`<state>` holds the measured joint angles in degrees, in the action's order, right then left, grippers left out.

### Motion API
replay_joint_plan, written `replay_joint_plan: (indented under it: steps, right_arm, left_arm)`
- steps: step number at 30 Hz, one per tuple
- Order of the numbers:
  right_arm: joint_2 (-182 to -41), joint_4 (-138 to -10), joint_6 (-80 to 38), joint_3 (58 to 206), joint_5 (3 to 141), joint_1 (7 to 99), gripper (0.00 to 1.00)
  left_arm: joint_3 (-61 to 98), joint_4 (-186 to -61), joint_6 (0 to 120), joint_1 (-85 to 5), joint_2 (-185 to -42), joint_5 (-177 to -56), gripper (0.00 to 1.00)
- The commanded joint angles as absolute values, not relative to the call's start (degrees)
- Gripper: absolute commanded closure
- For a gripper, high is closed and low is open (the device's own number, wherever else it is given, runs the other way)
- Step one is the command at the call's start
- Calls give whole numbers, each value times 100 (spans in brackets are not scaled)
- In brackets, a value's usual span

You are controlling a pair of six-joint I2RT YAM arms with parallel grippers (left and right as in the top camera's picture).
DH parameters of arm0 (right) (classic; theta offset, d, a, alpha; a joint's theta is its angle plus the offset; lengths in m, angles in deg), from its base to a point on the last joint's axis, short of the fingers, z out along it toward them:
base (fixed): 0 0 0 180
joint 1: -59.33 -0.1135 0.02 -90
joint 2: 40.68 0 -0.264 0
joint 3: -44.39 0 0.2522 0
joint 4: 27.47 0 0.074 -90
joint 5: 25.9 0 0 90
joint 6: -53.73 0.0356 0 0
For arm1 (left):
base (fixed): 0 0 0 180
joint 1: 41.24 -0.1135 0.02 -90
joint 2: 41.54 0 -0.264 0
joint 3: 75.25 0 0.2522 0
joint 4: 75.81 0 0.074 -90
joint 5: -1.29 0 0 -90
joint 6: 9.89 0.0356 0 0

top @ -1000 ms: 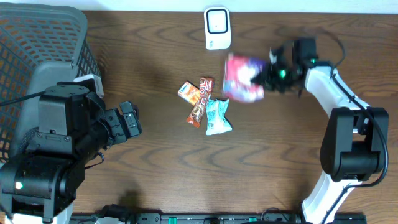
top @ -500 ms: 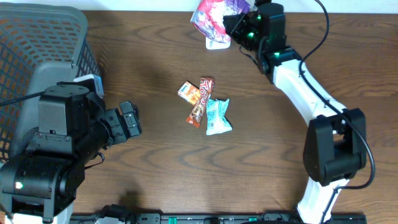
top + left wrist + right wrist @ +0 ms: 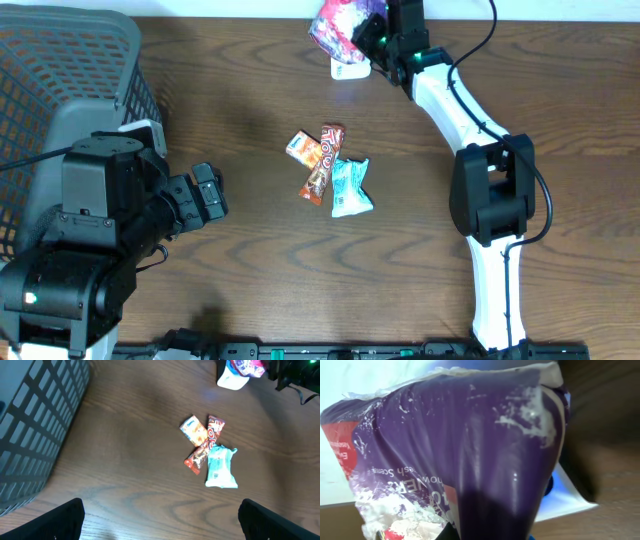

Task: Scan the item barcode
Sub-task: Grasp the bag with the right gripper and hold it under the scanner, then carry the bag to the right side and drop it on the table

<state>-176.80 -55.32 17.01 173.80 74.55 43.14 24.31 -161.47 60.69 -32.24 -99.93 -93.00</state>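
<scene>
My right end effector [image 3: 378, 38] is pinched on the purple packet [image 3: 338, 22], holding it at 12 o'clock on the bench [image 3: 300, 280], directly over the white scanner [image 3: 348, 68]. In the right wrist view the packet fills the frame, with the scanner's pale face behind it. My left end effector [image 3: 208, 192] sits at 8 o'clock, fingers spread wide, gripping nothing. Three snack bars [image 3: 328, 170] lie mid-bench, and a grey basket [image 3: 60, 50] stands at 10 o'clock.
</scene>
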Motion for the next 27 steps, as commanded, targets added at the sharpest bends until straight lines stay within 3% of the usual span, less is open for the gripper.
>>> replay_joint_plan:
  steps: [1, 10, 17, 27]
  right_arm:
    - [-17503, -5707, 1345, 17925, 7311, 4441, 99]
    - [-17188, -8212, 499, 19175, 7257, 5462, 99]
    - [-17173, -10391, 105, 19474, 7257, 6793, 99]
    - [-17175, -12159, -723, 19446, 6177, 8515, 97]
  left_arm:
    - [2436, -16158, 6124, -3259, -9989, -9250, 2]
    - [2433, -16158, 6124, -3259, -9989, -9250, 2]
    - [2436, -16158, 6124, -3259, -9989, -9250, 2]
    - [2433, -16158, 6124, -3259, -9989, -9250, 2]
